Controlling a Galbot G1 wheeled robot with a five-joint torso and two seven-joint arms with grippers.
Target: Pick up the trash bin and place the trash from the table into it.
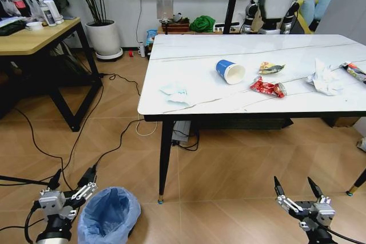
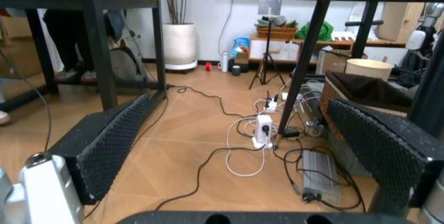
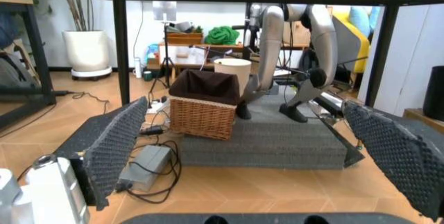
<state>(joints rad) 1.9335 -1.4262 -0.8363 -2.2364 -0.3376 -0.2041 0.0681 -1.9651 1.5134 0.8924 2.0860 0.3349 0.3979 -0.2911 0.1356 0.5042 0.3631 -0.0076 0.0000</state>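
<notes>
On the floor at the near left, just off the table's near-left leg, stands the trash bin (image 1: 108, 215), upright, round, its crinkly light-blue bag liner gaping and apparently empty. The left gripper (image 1: 73, 188) hangs low just left of the rim, jaws spread wide with nothing between them, presumably lowered there so it can take the bin. The right gripper (image 1: 297, 190) sits equally low at the near right, also wide open and holding nothing, well apart from the bin. All trash is up on the table (image 1: 189, 104): a blue cup (image 1: 230, 71) on its side, a red wrapper (image 1: 267, 87), a yellow wrapper (image 1: 270, 68), and white tissues (image 1: 323, 78) toward the right.
</notes>
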